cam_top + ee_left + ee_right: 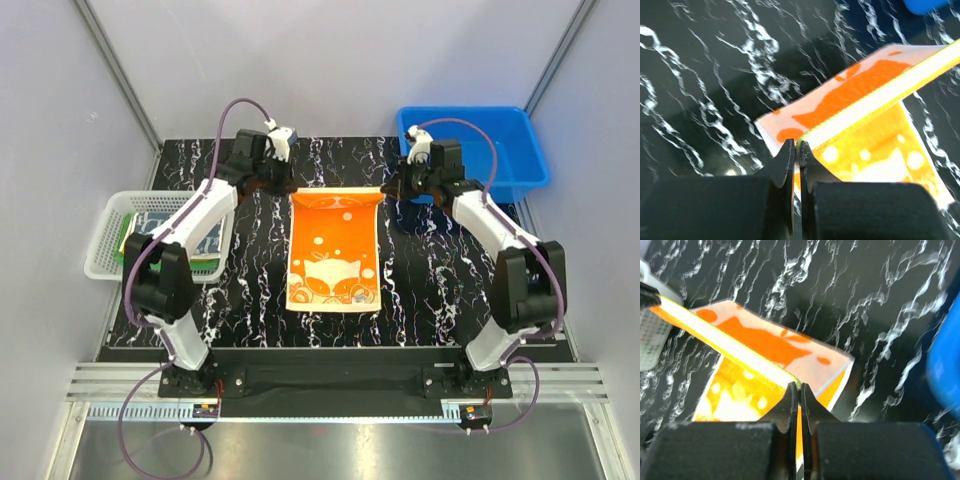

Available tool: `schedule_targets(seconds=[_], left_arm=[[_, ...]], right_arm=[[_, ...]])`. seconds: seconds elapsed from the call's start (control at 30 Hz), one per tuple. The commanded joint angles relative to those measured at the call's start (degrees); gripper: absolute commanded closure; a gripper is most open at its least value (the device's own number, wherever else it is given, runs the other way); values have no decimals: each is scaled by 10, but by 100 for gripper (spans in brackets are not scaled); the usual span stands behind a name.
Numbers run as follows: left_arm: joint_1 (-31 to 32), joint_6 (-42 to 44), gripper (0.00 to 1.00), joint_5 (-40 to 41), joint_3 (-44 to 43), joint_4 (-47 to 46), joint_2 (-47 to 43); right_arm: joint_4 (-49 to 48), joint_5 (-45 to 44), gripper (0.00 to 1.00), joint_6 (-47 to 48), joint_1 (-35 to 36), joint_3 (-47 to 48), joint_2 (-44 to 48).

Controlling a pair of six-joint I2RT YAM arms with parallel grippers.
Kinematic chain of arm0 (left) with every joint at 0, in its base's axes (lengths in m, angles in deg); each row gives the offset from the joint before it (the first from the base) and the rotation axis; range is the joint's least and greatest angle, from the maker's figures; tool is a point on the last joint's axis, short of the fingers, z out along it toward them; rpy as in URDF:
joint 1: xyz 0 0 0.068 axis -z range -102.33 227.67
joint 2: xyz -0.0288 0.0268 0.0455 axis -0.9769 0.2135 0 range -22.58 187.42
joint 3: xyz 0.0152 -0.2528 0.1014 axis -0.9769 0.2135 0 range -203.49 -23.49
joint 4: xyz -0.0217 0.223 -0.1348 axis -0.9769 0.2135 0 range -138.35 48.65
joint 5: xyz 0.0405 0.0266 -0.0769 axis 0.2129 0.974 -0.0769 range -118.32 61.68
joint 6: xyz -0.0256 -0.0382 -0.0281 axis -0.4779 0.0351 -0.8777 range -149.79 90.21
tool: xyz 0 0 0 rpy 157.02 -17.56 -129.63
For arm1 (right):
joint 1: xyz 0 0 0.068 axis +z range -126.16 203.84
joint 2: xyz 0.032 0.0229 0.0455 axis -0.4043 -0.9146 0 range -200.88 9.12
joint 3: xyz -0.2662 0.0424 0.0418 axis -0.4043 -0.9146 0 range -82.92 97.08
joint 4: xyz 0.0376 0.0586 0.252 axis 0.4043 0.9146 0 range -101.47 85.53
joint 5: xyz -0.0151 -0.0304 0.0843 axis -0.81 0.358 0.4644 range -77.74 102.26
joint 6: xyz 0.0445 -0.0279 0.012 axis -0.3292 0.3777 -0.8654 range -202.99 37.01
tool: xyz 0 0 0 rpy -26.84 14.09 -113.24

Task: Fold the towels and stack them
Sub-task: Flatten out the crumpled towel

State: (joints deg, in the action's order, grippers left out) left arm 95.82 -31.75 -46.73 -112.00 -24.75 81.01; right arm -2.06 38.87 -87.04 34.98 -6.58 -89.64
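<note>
Left gripper (796, 150) and right gripper (796, 390) are each pinched shut on a far corner of the orange fox towel (335, 255), the left on the corner nearer the white basket (97, 255). Towel is spread on the table (430, 290) just right of the basket, with the far edge raised. Both corners should be carried level and taut toward the near hem. Release is best held until the edges align. Pinch is thin, so slip is likely if the corners are pulled apart.
</note>
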Motion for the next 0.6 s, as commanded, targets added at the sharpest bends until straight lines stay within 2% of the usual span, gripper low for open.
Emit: schedule_targets(seconds=[0.0, 0.17, 0.3, 0.57], left_arm=[[7, -9, 100, -2, 64, -25, -75], [25, -36, 100, -5, 190, -29, -159], [42, -53, 100, 0, 246, -14, -219], [66, -89, 100, -21, 335, 7, -259]], right_arm=[[13, -21, 100, -60, -3, -82, 74], [24, -10, 100, -97, 10, -191, 159], [46, 3, 100, -123, 18, -248, 202], [55, 42, 100, -155, 35, -334, 249]])
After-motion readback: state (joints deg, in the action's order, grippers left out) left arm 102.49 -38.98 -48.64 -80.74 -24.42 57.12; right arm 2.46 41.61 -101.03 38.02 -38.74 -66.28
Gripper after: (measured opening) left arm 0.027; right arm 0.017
